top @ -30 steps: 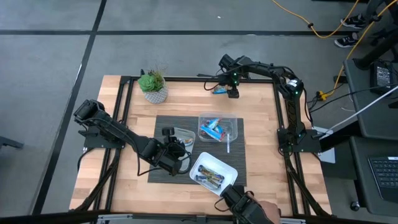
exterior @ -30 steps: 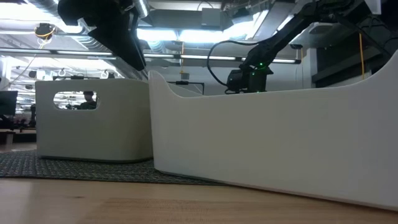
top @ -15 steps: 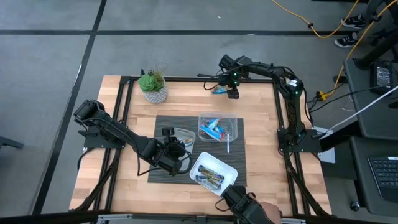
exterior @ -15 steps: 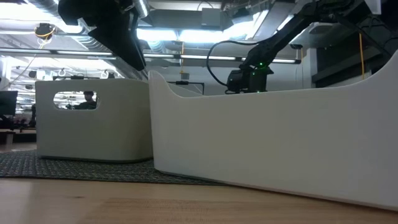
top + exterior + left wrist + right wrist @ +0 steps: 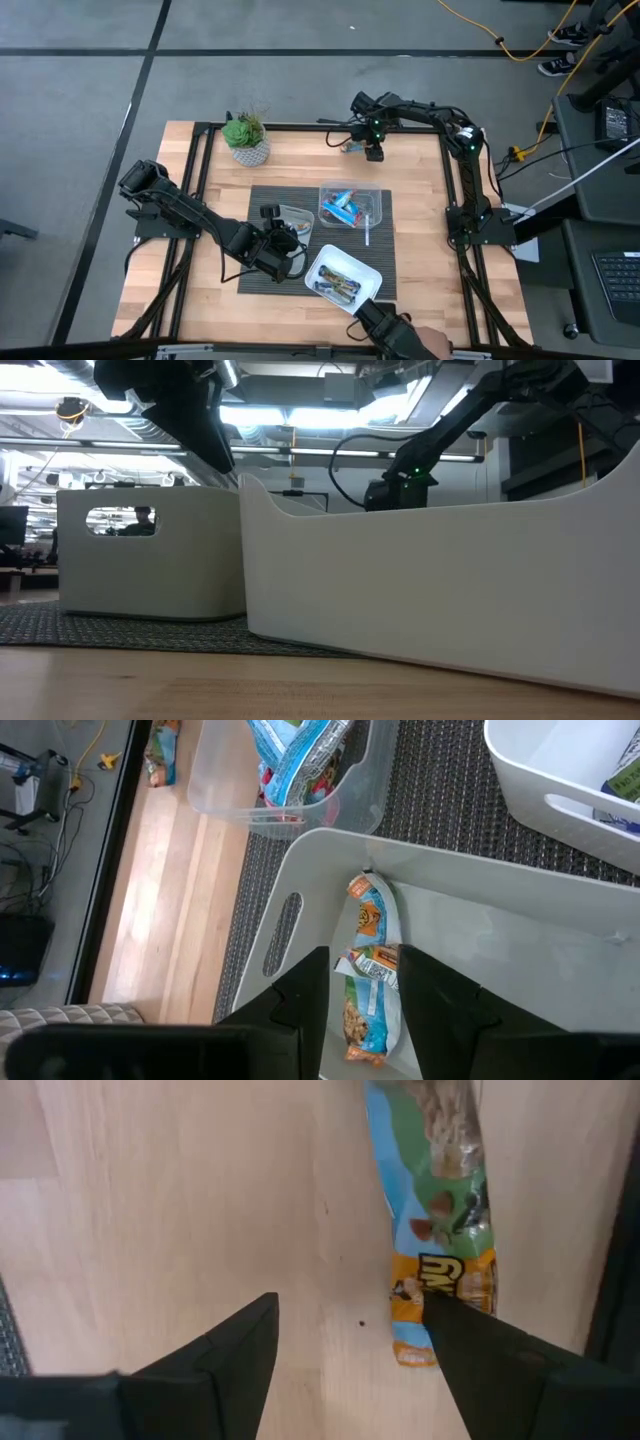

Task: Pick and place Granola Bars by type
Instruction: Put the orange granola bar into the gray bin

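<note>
1. A dark woven mat [image 5: 262, 200] lies mid-table on the pale wooden table [image 5: 410, 200].
2. On it stand a grey tray [image 5: 293, 219], a clear plastic tray [image 5: 372, 199] right of it, and a white tray [image 5: 367, 271] nearer the front.
3. A wrapped bar [image 5: 351, 146] lies on bare wood behind the mat, seemingly beside the right gripper [image 5: 373, 150].
4. A small potted plant [image 5: 246, 139] stands at the back left.
</note>
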Motion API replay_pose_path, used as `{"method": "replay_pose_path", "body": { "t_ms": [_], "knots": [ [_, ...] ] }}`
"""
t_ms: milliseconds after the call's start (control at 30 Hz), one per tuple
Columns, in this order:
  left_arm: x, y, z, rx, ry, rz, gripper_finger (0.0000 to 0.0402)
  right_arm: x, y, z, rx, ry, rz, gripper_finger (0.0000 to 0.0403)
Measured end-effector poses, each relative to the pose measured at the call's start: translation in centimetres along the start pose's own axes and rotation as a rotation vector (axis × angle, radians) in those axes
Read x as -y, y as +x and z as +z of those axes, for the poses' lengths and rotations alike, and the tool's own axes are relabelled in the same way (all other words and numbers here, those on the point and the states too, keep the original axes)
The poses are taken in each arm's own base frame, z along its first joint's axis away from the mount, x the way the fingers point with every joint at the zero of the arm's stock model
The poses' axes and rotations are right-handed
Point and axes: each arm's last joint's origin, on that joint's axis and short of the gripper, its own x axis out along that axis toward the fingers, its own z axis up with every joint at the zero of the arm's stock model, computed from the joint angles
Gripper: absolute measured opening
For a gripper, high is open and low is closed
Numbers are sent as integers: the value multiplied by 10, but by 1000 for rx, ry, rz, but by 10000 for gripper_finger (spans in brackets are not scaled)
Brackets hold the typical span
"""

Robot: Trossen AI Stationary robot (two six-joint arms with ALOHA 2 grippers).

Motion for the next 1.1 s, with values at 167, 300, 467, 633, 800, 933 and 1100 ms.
{"method": "replay_pose_path", "body": {
  "t_ms": [167,300,467,633,800,933,1100],
  "knots": [
    [0,0,0,0,7,0,111,1,2,0,4,-4,-3,256],
    [0,0,0,1,7,2,111,1,2,0,5,-6,-3,251],
    [0,0,0,1,3,1,111,2,3,1,7,-7,-13,205],
    [0,0,0,1,1,2,111,1,3,0,-3,-6,-7,143],
    [0,0,0,1,0,1,111,-3,0,-2,-50,-1,39,105],
    [0,0,0,1,-1,1,111,-5,-4,-4,-94,6,85,80],
    [0,0,0,0,-1,1,111,-6,-10,-3,-99,8,98,75]
  ]
}}
